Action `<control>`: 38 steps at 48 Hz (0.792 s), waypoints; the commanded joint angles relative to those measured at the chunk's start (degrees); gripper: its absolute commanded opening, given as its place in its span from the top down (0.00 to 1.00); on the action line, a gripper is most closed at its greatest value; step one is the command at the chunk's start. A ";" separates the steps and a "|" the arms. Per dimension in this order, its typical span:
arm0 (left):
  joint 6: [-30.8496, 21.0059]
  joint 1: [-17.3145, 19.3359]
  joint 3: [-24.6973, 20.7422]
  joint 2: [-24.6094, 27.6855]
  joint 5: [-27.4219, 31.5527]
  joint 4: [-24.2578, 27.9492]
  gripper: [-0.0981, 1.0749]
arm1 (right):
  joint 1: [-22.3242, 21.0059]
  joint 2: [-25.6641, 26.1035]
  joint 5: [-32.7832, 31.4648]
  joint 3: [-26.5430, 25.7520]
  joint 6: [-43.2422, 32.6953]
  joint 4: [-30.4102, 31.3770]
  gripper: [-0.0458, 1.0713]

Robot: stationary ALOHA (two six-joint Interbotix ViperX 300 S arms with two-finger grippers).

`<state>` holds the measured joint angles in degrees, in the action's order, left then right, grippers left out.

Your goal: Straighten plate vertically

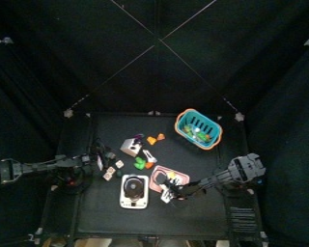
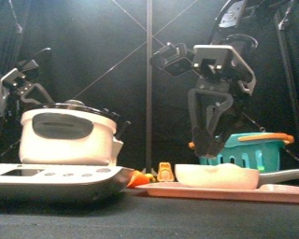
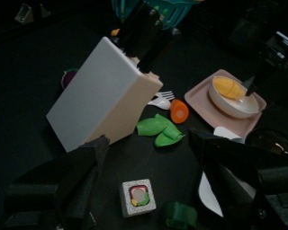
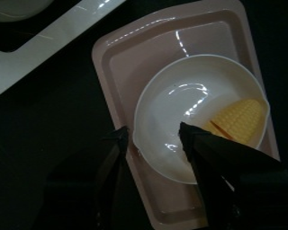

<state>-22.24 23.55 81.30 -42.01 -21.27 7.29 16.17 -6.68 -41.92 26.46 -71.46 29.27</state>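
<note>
Two hands are in play. To the plate's left, our left hand [image 3: 147,193] rests spread above the counter [image 1: 105,130]. The plate [image 4: 132,72] lies flat beside the white cooktop [image 1: 134,190], carrying a bowl [image 4: 183,108] of yellow food. Our right hand [image 4: 158,148] hovers spread over its rim; we judge that turning the plate too fast could slide the bowl off.

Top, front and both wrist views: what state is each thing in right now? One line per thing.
plate: flat on the table, a bowl on it
white bowl: upright on the plate, yellow food inside
right gripper: open, above the bowl's rim, holding nothing
left gripper: open, holding nothing, apart from the plate
basket: upright
white knife block: standing, dark handles sticking out
</note>
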 commanded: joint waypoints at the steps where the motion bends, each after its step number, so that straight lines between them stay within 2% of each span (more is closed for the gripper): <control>1: 0.00 0.09 -0.97 0.09 -0.26 0.00 0.03 | -0.53 3.34 -0.97 -0.97 0.00 0.35 0.20; 20: 0.09 0.09 -0.79 0.09 -0.26 0.00 0.03 | -4.39 10.90 -2.72 5.63 -0.70 0.26 0.20; 27: 0.09 0.09 -0.79 0.09 -0.26 -0.09 0.03 | -6.86 14.24 -1.49 8.35 -0.44 0.18 0.20; 38: 0.00 0.18 -0.97 0.09 -0.26 0.00 0.03 | -8.00 17.84 -0.53 12.13 -0.70 -0.18 0.24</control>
<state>-22.24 23.55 81.30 -42.01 -21.27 7.29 8.44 8.70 -42.80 38.14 -72.07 29.18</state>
